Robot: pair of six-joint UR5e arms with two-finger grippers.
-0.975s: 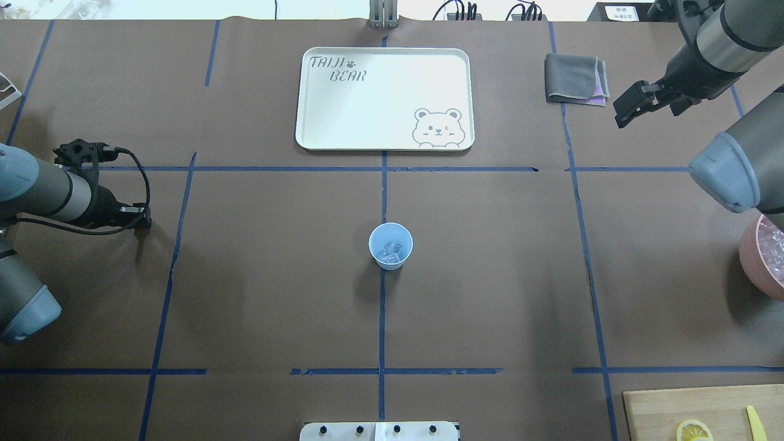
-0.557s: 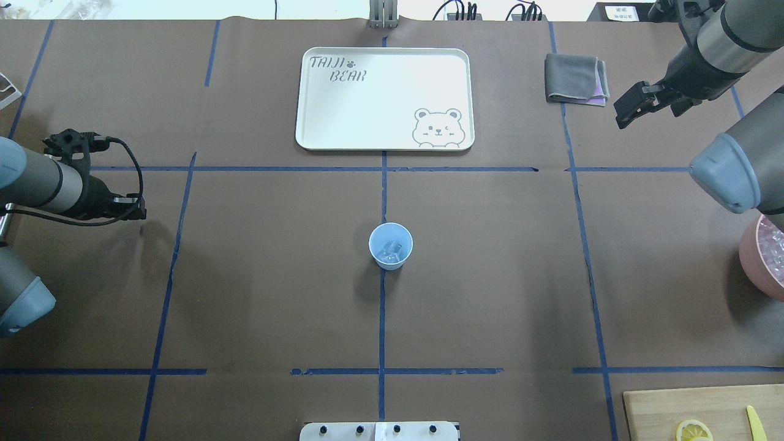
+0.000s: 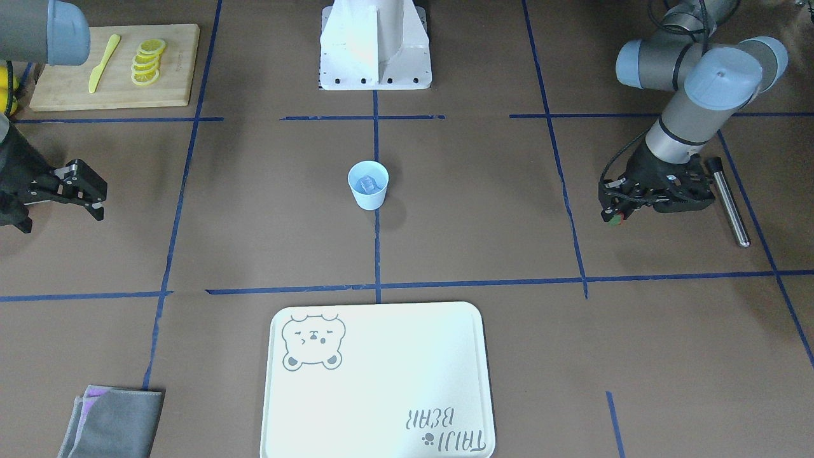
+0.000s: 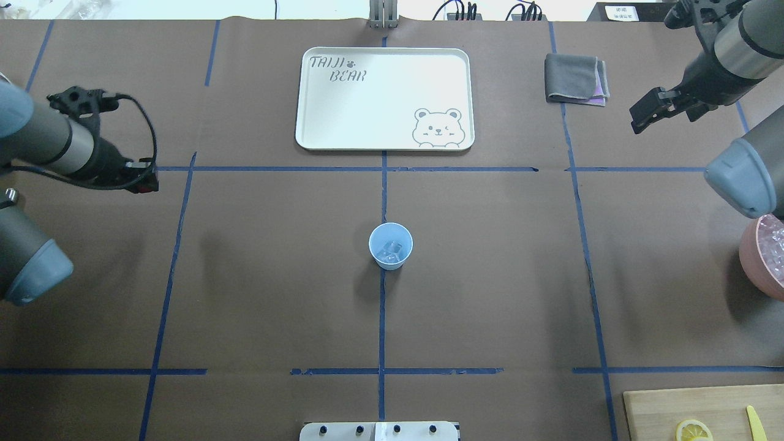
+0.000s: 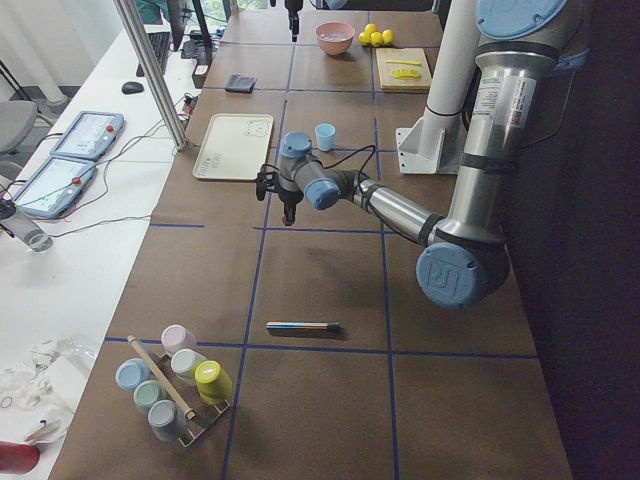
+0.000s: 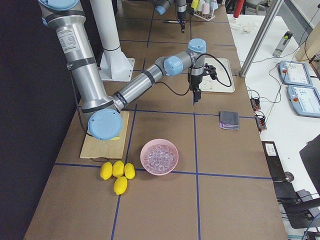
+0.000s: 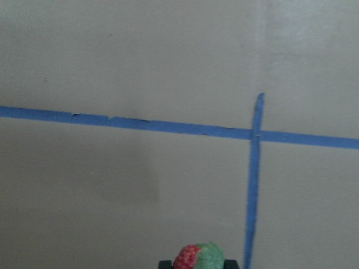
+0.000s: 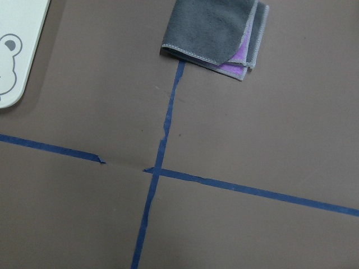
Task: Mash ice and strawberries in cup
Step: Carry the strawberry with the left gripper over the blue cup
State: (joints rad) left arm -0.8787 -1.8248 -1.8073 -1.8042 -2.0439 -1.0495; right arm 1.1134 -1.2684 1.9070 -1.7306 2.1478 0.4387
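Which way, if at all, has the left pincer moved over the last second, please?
Yes. The left pincer moved away from the robot, up the overhead view, nearly reaching the horizontal blue tape line.

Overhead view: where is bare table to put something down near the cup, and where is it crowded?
Bare: all around the cup, up to the tray and between it and the left claw, which holds the strawberry. Crowded: the right edge, with pink bowl, cutting board and cloth.
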